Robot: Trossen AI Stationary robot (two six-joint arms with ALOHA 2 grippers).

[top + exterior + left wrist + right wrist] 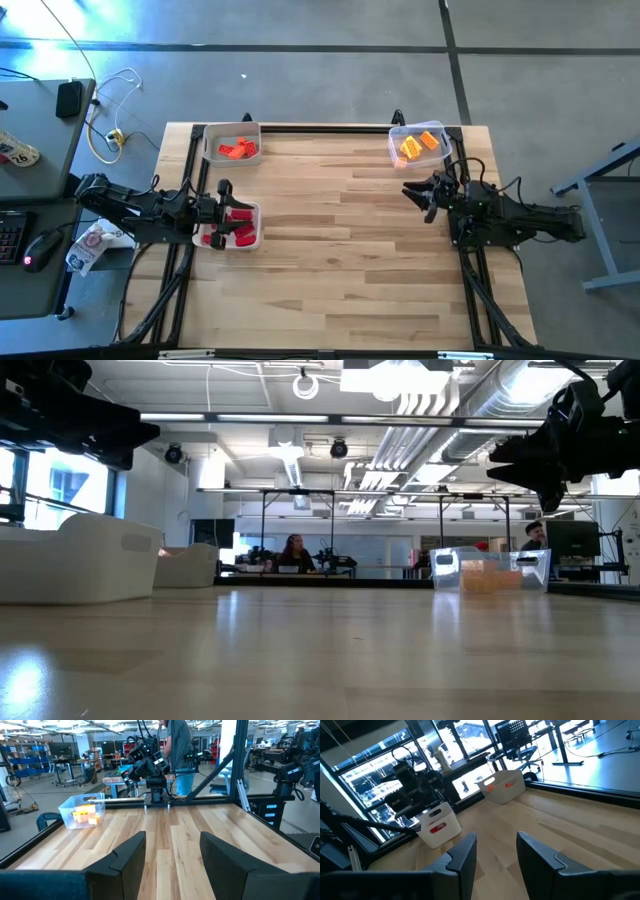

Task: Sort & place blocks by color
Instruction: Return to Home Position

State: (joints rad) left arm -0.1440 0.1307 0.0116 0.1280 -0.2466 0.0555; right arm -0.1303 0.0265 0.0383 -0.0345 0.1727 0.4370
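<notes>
Hovering at the left edge of the tabletop (330, 230), the left tool (172, 839) has its fingers spread and empty, over the rim of the near white tray (256, 226) of red blocks (238, 232); orange-red blocks (238, 150) lie in the far white tray (207, 145); yellow and orange blocks (420, 146) sit in the clear tub (395, 150); the right tool (495, 839), likewise spread and empty, hangs near that tub.

Two dark jointed arms (130, 203) — trailing black cables (484, 296), blocky matte fingers (125, 861)

Bright, even overhead light on the pale wooden counter (340, 230); shadows soft. Glare whitens the grey concrete floor (40, 30) at the high view's upper left; low-view ceiling strip lights (300, 417) flare.
</notes>
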